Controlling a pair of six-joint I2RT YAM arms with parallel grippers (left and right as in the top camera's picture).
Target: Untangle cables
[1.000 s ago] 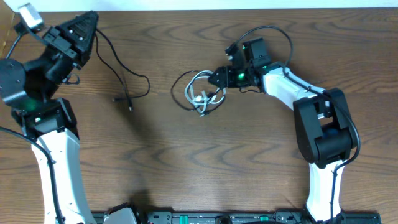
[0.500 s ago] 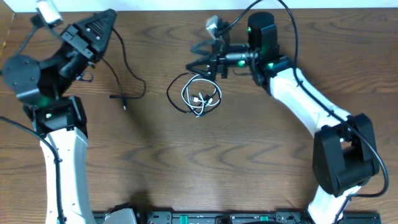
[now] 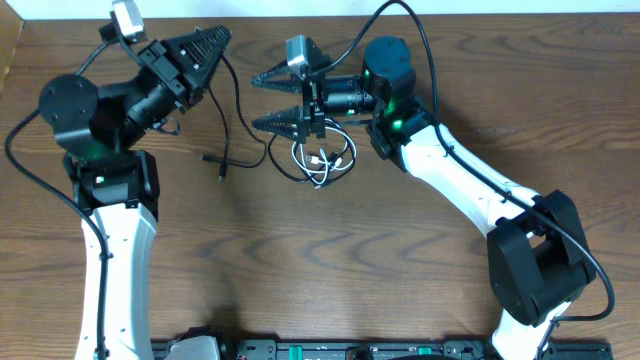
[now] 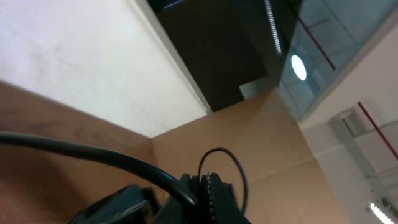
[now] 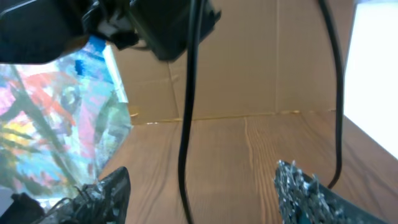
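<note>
My left gripper (image 3: 213,42) is raised at the back left and shut on the black cable (image 3: 228,163). The cable hangs from it down to a plug end lying on the wood. In the left wrist view the jaws (image 4: 209,188) are pressed together with a thin black loop (image 4: 243,179) beside them. The white cable (image 3: 322,157) lies coiled at mid-table with a black loop around it. My right gripper (image 3: 264,100) hovers left of the coil, open and empty. In the right wrist view the black cable (image 5: 186,124) hangs between its spread fingers (image 5: 102,194).
The wooden table (image 3: 330,260) extends toward the front. Cardboard (image 5: 249,56) stands behind the table and a colourful sheet (image 5: 56,124) shows at one side. Thick black arm wires arch over the right arm (image 3: 440,50).
My right gripper has moved away from the coil, risen and swung left, with its fingers spread wide. My left gripper has moved right, carrying the black cable and dragging its plug end rightward.
</note>
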